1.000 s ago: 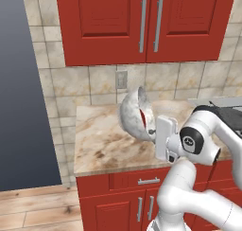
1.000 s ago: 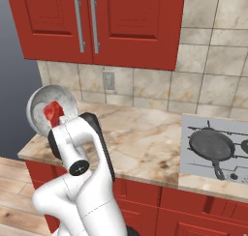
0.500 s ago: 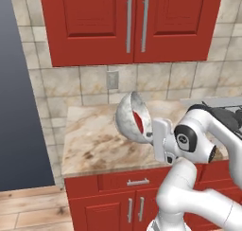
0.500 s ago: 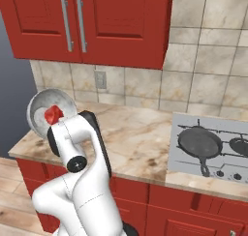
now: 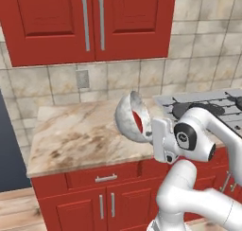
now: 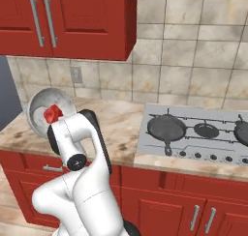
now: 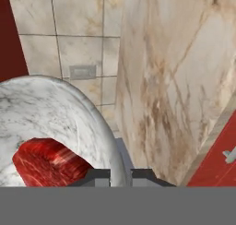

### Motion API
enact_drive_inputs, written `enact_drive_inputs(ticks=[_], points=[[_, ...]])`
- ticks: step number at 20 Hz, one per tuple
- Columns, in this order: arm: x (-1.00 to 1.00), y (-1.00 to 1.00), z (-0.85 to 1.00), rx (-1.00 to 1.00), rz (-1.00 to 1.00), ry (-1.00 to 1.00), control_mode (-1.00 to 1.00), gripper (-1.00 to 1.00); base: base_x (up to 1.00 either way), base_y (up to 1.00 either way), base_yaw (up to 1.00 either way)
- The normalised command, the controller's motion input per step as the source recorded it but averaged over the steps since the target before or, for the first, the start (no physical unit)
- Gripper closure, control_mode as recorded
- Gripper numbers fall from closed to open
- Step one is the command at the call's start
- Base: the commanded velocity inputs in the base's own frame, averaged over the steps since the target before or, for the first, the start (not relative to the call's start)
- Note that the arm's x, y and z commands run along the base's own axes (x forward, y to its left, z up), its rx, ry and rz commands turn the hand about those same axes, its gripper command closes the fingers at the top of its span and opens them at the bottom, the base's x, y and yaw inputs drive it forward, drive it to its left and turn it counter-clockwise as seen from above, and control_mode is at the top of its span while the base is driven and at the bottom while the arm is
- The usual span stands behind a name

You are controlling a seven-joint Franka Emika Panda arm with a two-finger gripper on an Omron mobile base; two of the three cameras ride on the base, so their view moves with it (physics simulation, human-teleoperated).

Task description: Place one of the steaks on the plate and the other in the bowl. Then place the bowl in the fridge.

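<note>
Hand view puts the bowl right up against my gripper, its rim running down into the gap between the two fingertips, so I read the hand as clamped on that rim. One steak lies inside the bowl, just off to the left of the fingertips in this view. In the left base view I see the bowl carried on its side above the marble counter, mouth turned toward the arm, the steak a red sliver inside. The right base view shows the same bowl at the hand, steak against its lower wall. I judge the plate step done with and the fridge run under way. The fridge lies somewhere beyond the hand; I cannot tell which way. With the bowl tipped so steeply, I worry the steak may slide out.
</note>
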Motion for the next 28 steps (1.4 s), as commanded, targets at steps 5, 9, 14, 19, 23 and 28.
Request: enact_drive_inputs(ticks=[5,9,14,19,23,28], points=[[0.0,0.0,0.0,0.0,0.0,0.0,1.0,1.0,-0.28,-0.15,-0.38],[0.0,0.0,0.0,0.0,0.0,0.0,1.0,1.0,-0.13,-0.04,-0.48],[0.0,0.0,0.0,0.0,0.0,0.0,1.0,1.0,-0.11,-0.13,-0.52],[0.0,0.0,0.0,0.0,0.0,0.0,1.0,1.0,-0.02,-0.15,-0.54],[0.0,0.0,0.0,0.0,0.0,0.0,1.0,1.0,0.0,-0.13,-0.58],[0.0,0.0,0.0,0.0,0.0,0.0,1.0,1.0,0.0,-0.14,-0.63]])
